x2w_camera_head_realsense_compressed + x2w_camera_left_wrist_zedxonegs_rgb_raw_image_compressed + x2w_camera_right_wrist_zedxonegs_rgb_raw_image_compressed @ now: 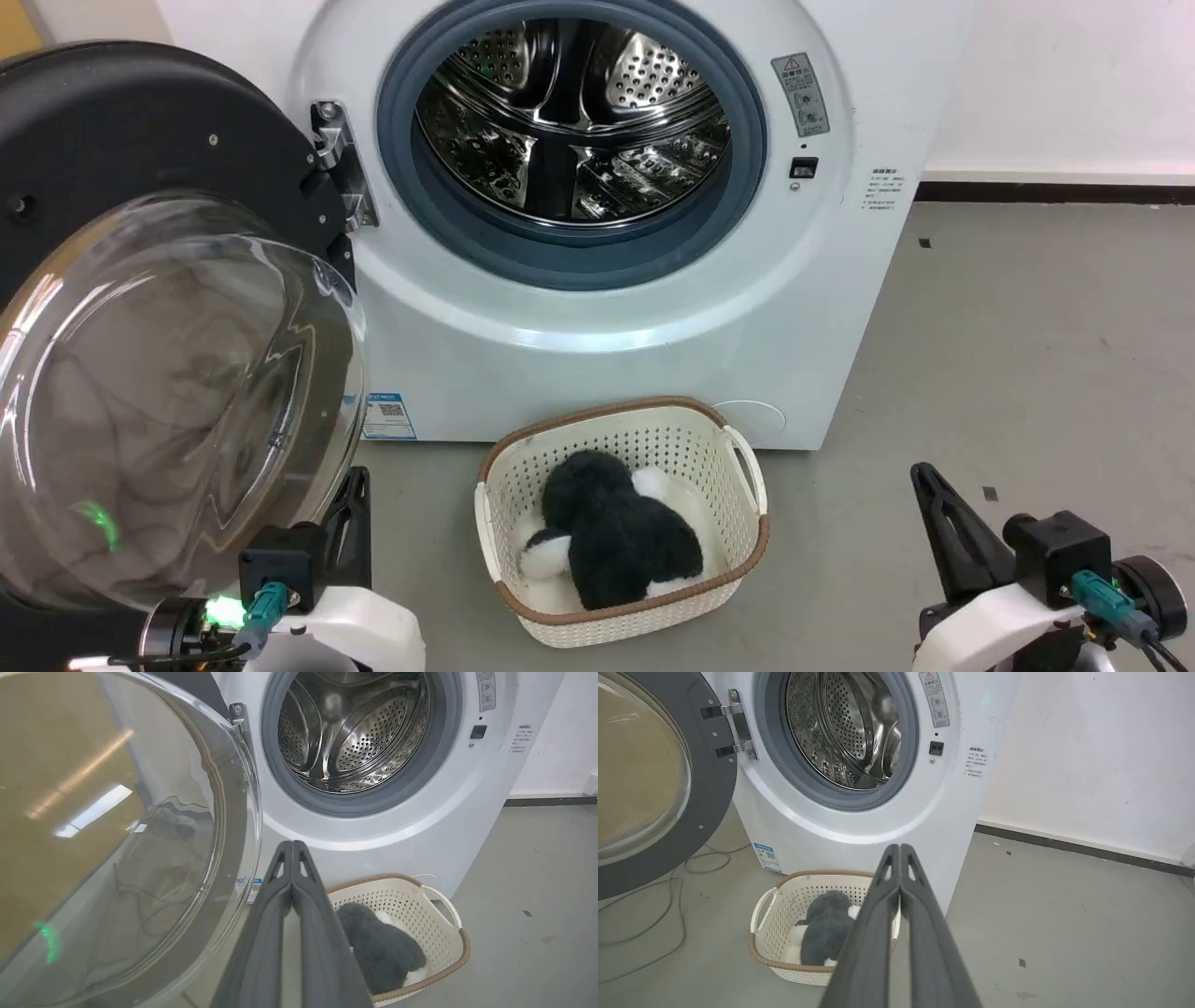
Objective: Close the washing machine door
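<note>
In the head view the left hand [292, 845] sits at 7 o'clock and the right hand [900, 847] at 5 o'clock. Both are low, with forearms level and fingers pointing up toward the machine. Each hand's two dark fingers are pressed together tip to tip, holding nothing. The left hand's fingers rise just beside the lower edge of the washing machine door [168, 392]; whether they touch it I cannot tell. Between the hands, at 6 o'clock, a cream basket [747, 509] stands on the floor [1027, 373] with a black-and-white plush toy [616, 541] inside. The door hangs wide open at 9 o'clock, its glass bowl bulging toward the camera, held by the hinge [341, 163] at its 2 o'clock edge. Beyond, at 12 o'clock, the washing machine [653, 345] shows its grey gasket [579, 257] and bare steel drum [569, 121].
</note>
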Available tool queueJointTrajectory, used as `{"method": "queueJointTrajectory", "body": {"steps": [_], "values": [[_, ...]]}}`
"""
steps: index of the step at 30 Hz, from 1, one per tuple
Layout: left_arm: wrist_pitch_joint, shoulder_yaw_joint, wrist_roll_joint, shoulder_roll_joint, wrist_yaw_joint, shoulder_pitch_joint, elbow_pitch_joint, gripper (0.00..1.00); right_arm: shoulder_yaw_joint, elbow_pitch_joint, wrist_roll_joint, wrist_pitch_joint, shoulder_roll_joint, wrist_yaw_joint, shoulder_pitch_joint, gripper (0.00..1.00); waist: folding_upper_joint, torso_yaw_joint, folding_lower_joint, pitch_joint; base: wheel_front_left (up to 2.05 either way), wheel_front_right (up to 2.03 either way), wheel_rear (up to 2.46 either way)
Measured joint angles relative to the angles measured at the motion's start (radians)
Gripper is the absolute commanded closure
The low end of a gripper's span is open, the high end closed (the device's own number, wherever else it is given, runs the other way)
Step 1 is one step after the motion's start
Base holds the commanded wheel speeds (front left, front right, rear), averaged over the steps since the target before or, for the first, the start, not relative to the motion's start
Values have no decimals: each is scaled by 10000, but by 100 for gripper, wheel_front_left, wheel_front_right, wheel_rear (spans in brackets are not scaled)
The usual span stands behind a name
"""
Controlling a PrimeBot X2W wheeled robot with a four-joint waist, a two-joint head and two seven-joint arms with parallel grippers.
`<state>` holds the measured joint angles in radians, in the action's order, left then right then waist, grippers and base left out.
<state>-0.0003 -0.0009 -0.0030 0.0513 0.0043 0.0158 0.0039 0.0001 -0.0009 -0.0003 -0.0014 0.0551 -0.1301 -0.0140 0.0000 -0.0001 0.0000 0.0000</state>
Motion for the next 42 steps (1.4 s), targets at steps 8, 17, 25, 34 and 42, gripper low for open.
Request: {"method": "queueJointTrajectory", "body": {"steps": [8, 17, 25, 34, 42], "values": [[0, -4, 0, -2, -2, -1, 0, 100, -4, 0, 0, 0, 0, 0, 0, 100, 0, 0, 0, 0, 0, 0, 0], [0, 0, 0, -2, -2, -1, 0, 100, 0, 0, 0, 0, 0, 0, 0, 100, 0, 0, 0, 0, 0, 0, 0], [0, -2, 0, -4, -2, -1, 0, 100, -4, 0, 0, 0, 0, 0, 0, 100, 0, 0, 0, 0, 0, 0, 0], [0, 2, 0, -6, 0, -1, 0, 100, 0, 0, 0, 0, 0, 0, 1, 100, 0, 0, 0, 0, 0, 0, 0], [0, 2, 0, -6, -2, -1, 0, 100, 0, 0, 0, 0, 0, 0, 1, 100, 0, 0, 0, 0, 0, 0, 0]]}}
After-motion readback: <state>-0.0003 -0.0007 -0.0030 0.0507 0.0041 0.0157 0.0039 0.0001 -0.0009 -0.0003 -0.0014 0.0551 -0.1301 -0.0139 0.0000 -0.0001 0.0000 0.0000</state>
